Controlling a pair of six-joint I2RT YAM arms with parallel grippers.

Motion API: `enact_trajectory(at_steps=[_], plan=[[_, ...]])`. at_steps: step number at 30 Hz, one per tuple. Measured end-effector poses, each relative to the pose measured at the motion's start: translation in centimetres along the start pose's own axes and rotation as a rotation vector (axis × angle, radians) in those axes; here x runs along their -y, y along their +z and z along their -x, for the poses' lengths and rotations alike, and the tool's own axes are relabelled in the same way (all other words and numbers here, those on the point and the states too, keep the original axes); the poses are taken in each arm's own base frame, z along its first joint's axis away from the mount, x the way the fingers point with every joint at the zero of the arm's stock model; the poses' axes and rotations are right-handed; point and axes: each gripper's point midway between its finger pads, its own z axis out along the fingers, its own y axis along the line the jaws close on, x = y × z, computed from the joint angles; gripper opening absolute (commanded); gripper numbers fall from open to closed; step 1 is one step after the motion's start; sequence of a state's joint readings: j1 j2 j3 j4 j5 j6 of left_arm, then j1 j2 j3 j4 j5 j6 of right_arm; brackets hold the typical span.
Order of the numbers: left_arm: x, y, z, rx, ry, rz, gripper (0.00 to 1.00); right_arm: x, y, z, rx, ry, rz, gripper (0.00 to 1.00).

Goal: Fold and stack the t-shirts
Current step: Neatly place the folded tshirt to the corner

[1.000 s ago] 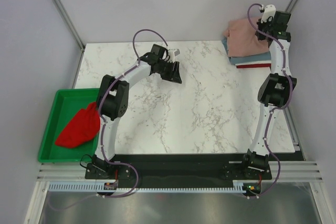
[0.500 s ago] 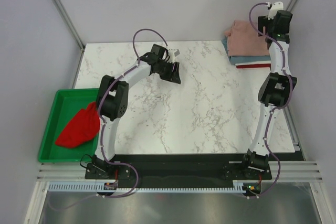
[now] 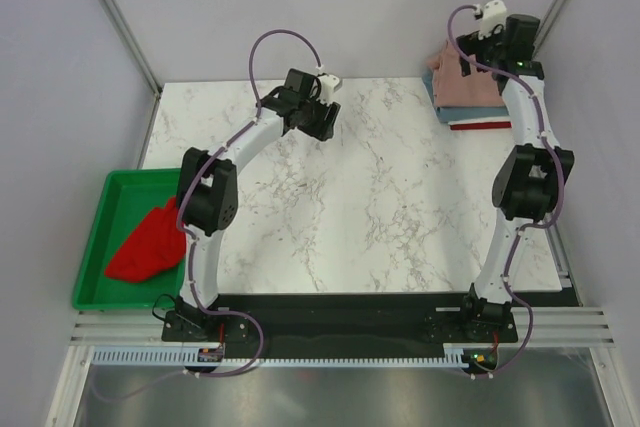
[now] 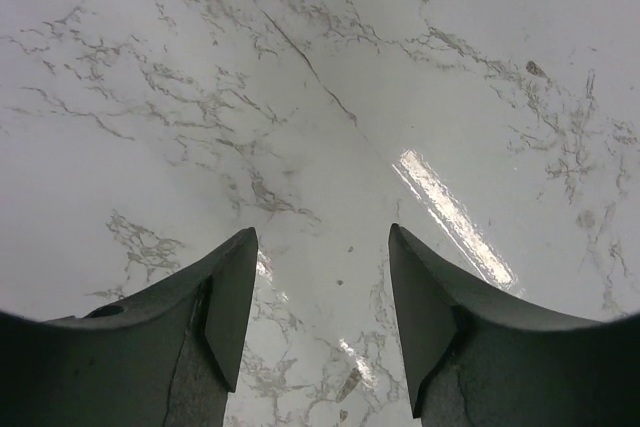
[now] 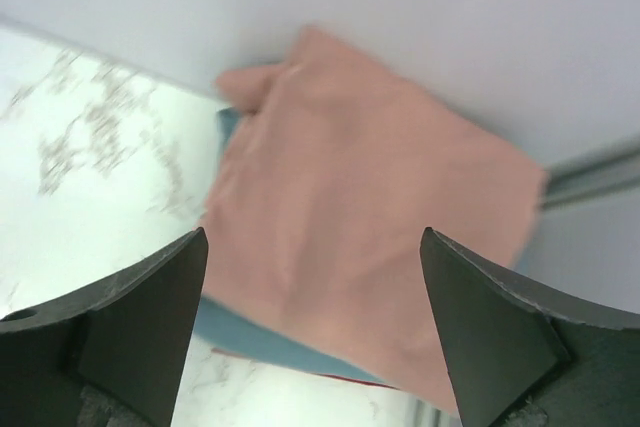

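Far to the left of the stack (image 3: pixel 470 97), a crumpled red t-shirt (image 3: pixel 150 244) lies in the green tray (image 3: pixel 125 197). By my reading it is the 1 shirt left to fold.

The left claw (image 4: pixel 321 230) hangs over bare counter (image 3: pixel 400 197), left of the stack and well apart from it. Its jaws stand apart and nothing is between them or touching them.

The stack sits at the counter's far right corner. It has 3 layers: a dusty-pink t-shirt (image 5: pixel 380 177) on top, a grey-blue t-shirt (image 5: pixel 250 342) under it, and a folded red t-shirt (image 3: pixel 485 126) showing only as a thin edge at the bottom.

The right claw (image 5: pixel 312 232) hovers above the stack's pink top. Its jaws are spread wide, gripping nothing, and they appear to be clear of the cloth.

To do this step well, the right claw should go down to the pink layer and straighten it on the stack. The left claw is nearer the tray, so it should fetch the crumpled shirt. It should pinch a single edge, such as the collar or hem, rather than the bunched middle, then carry the shirt to the open counter left of the stack to spread it flat.
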State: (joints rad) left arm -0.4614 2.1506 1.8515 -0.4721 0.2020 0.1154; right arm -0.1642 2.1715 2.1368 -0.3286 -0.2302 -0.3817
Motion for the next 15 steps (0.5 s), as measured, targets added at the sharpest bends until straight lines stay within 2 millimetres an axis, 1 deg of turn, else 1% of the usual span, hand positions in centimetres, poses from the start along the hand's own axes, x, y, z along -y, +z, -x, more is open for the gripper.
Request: enact_trajectory(at_steps=[2,3,4,7,8,10,13,15], plan=[[-0.2,-0.7,0.3,0.006,0.01,0.012,0.61,-3.0,0.5,-1.0,-0.043,-0.066,0.067,0.9],[-0.3,-1.0,0.4,0.009,0.012,0.014,0.61,-4.6,0.8,-1.9,-0.071,-0.095,0.101,0.85],[-0.3,-1.4,0.4,0.01,0.014,0.015,0.61,-6.1,1.2,-2.8,-0.102,-0.124,0.135,0.83],[-0.2,-2.5,0.0,0.007,0.017,0.017,0.61,-8.9,2.4,-5.1,-0.161,-0.191,0.191,0.8],[-0.2,-2.7,-0.2,0.003,0.018,0.016,0.61,-9.2,2.8,-5.9,-0.179,-0.209,0.198,0.79],[-0.1,-3.0,-0.7,-0.006,0.019,0.016,0.61,-9.3,3.5,-7.5,-0.217,-0.239,0.201,0.78],[0.0,-3.0,-1.5,-0.022,0.018,0.014,0.61,-8.8,4.5,-9.3,-0.26,-0.285,0.186,0.77],[0.0,-2.9,-2.1,-0.036,0.016,0.012,0.61,-8.3,5.1,-10.0,-0.277,-0.318,0.171,0.76]])
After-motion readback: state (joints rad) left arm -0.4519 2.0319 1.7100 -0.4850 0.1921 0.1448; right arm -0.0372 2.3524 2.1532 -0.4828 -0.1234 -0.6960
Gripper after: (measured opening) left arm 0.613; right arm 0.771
